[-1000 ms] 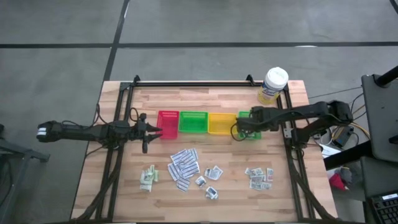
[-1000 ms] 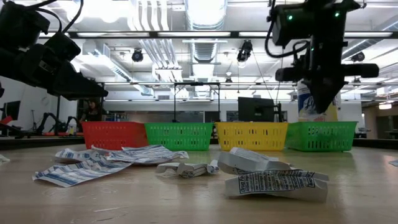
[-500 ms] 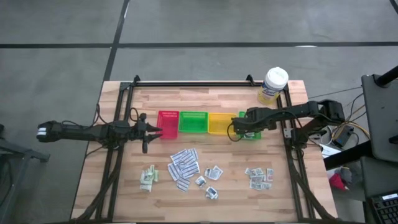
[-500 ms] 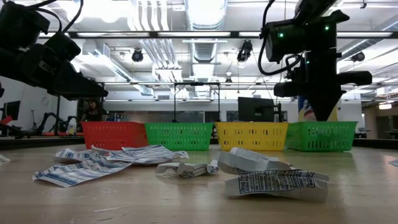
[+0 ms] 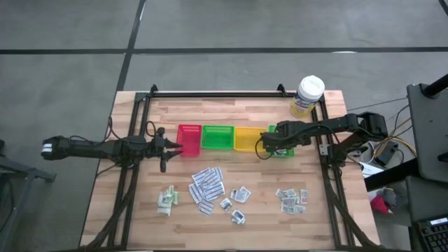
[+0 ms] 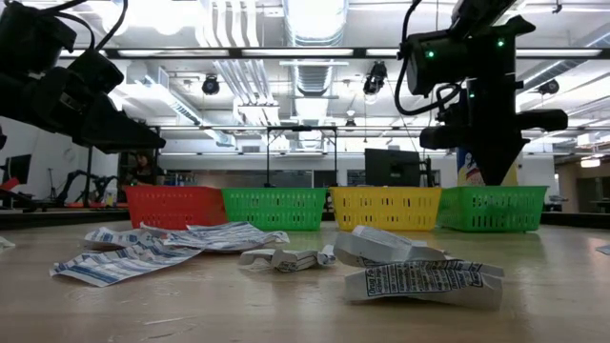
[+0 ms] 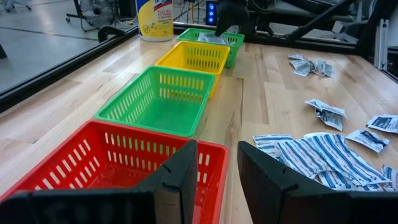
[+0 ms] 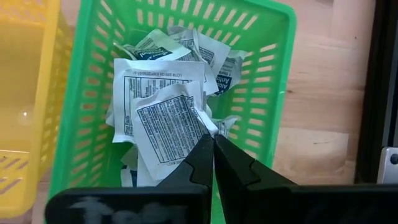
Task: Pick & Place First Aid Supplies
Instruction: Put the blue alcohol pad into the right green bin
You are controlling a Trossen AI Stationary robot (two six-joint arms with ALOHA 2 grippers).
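My right gripper points down over the right-hand green tray, shut on a white printed packet; more such packets lie in that tray. My left gripper hovers open and empty at the red tray's left end. Loose supplies lie flat on the near half of the table: long white strips, pale green sachets, small squares and a group of small packets. My right gripper pinches the white printed packet by one crumpled corner, only at the fingertips, coming from above and pointing down. The packet is spread out below the fingers over the other packets in the green tray; whether it rests on them I cannot tell.
Four trays stand in a row across the table's middle: red, green, yellow and the right green one. A white-lidded, yellow-labelled tub stands at the far right corner. A black frame rail runs along the far edge.
My right gripper has sunk slightly above the right green tray, staying shut. Over the last half second it has kept still.
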